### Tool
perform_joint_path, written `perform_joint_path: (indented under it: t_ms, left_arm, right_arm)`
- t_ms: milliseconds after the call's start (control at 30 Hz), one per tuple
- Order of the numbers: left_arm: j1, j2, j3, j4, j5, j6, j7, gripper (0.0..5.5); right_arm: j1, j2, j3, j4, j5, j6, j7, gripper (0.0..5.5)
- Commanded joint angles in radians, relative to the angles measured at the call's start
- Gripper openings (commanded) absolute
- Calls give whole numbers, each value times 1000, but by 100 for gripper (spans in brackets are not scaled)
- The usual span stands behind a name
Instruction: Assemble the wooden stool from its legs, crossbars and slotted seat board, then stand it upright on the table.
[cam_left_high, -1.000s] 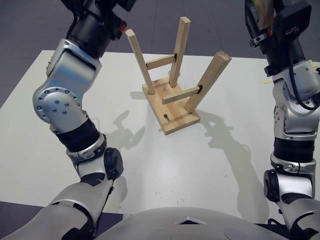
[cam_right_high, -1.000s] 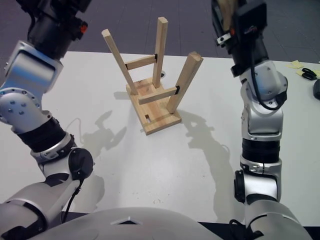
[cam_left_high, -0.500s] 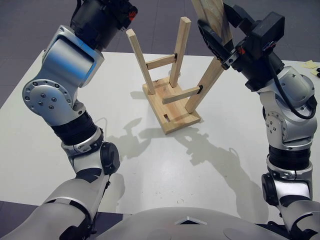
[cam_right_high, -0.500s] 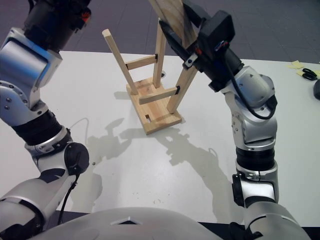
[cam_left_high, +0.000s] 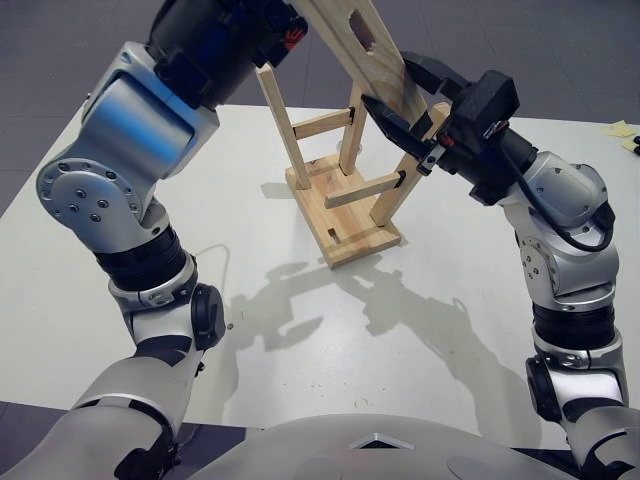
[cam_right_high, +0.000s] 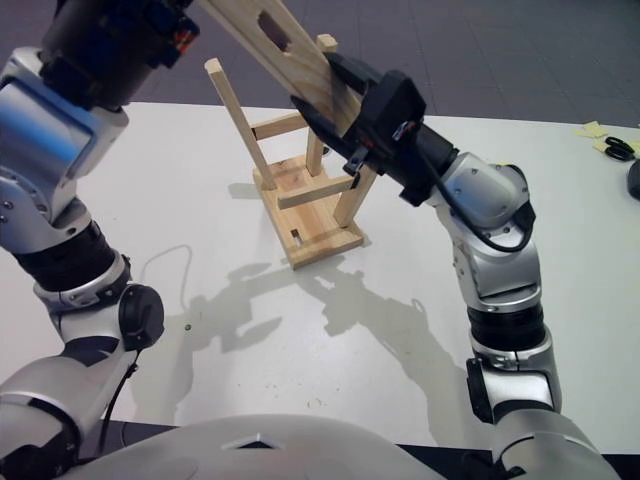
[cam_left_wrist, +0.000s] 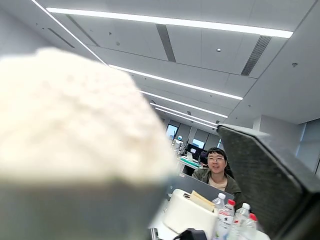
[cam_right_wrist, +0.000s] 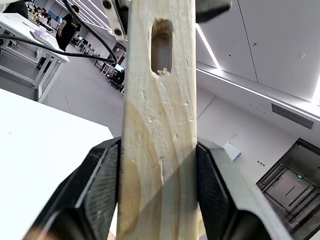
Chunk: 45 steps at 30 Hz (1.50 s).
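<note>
White table (cam_left_high: 300, 380) in the lower frame is the work surface, and the stool is being built on it upside down. At centre the slotted seat board (cam_left_high: 352, 238) lies flat on the table. I judge this is so that its sockets face up and parts can be pressed in from above. Three legs (cam_left_high: 283, 120) rise from the board, two tied by a crossbar, the third holding a crossbar whose far end is free. The board's corner nearest the bottom of the frame has an open socket and no leg. Toward the upper right, my right gripper (cam_left_high: 396, 92) is clamped on the fourth leg (cam_left_high: 355, 35). Its pads (cam_right_wrist: 102, 190) press both edges short of the oval slot (cam_right_wrist: 161, 45), which I judge keeps the slot free for a crossbar end. The leg slants to the upper left, where my left gripper (cam_left_high: 285, 18) sits at its far end; I cannot tell whether those fingers grasp it. I judge that a hold at both ends would steer the leg's angle for seating. The stool is not yet upright.
</note>
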Motion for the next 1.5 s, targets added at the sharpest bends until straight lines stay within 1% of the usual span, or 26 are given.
perform_joint_path:
  t_ms: [33,167,333,600,733,833,1000,1167,1200,1233,1500]
  left_arm:
    - [13,38,-26,8,83,-24,11,514]
    - [34,44,-13,6,111,-48,14,447]
    - [38,39,2,-24,57,-68,-7,363]
    - [30,66,-12,-73,50,-93,-25,225]
    - [17,83,-7,-51,79,-108,-12,159]
    - [30,95,-26,-44,125,-110,-20,116]
    - [55,134,-83,-73,256,-127,-79,105]
    - [45,121,-54,-56,275,-161,-88,105]
    - [43,123,-48,-51,280,-165,-86,105]
    - [40,124,-41,-43,286,-171,-82,105]
    - [-10,165,57,52,389,-237,-46,105]
  right_arm:
    - [-8,4,-12,3,-23,-8,-10,208]
    - [-17,9,-18,13,-45,-14,-26,208]
    - [-10,6,-15,28,-75,-19,-32,208]
    - [-3,16,-8,28,-95,-17,-37,206]
    - [-3,21,-6,27,-95,-16,-39,206]
    - [-4,27,-3,25,-97,-17,-45,206]
    - [-6,62,-2,14,-82,5,-64,206]
    - [-13,87,-6,9,-71,44,-75,206]
    - [-15,91,-6,10,-75,48,-80,242]
    - [-17,97,-10,14,-76,57,-86,249]
    - [-28,107,-62,64,-77,93,-139,370]
